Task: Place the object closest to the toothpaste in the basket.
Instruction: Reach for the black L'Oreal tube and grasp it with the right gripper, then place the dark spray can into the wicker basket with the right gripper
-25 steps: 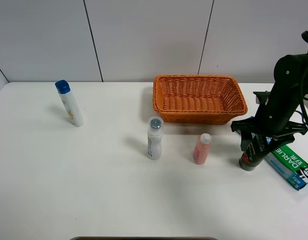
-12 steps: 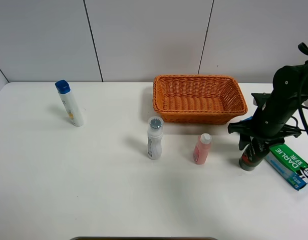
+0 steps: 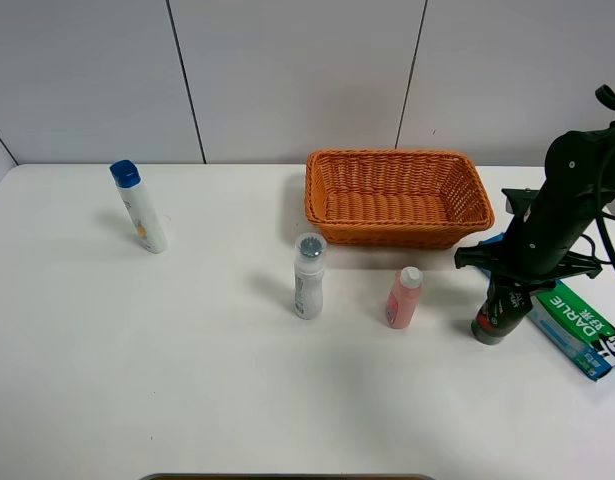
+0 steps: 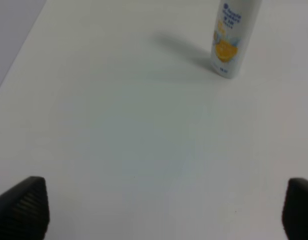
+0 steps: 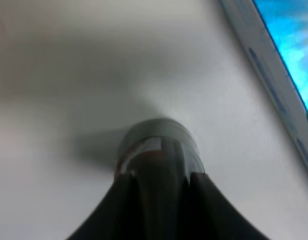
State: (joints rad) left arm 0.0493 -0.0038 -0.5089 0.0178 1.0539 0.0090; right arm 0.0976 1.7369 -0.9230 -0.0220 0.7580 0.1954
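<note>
The green and white toothpaste box [image 3: 579, 326] lies at the table's right edge; it also shows in the right wrist view [image 5: 289, 65]. A dark bottle with a red label [image 3: 495, 312] stands right beside it, leaning a little. My right gripper [image 3: 509, 283] is shut on the dark bottle's upper part. The right wrist view shows the bottle [image 5: 159, 145] between the two fingers of the right gripper [image 5: 161, 175]. The orange wicker basket [image 3: 397, 228] sits behind, to the left. My left gripper [image 4: 164, 210] is open and empty over bare table.
A pink bottle [image 3: 403, 298] and a white bottle with a grey cap [image 3: 308, 277] stand in front of the basket. A white bottle with a blue cap [image 3: 141, 208] stands far left, also in the left wrist view [image 4: 233, 35].
My right gripper has come down a little and closed around the dark bottle. The bottle's base has shifted slightly left and it now leans. Nothing else has moved.
</note>
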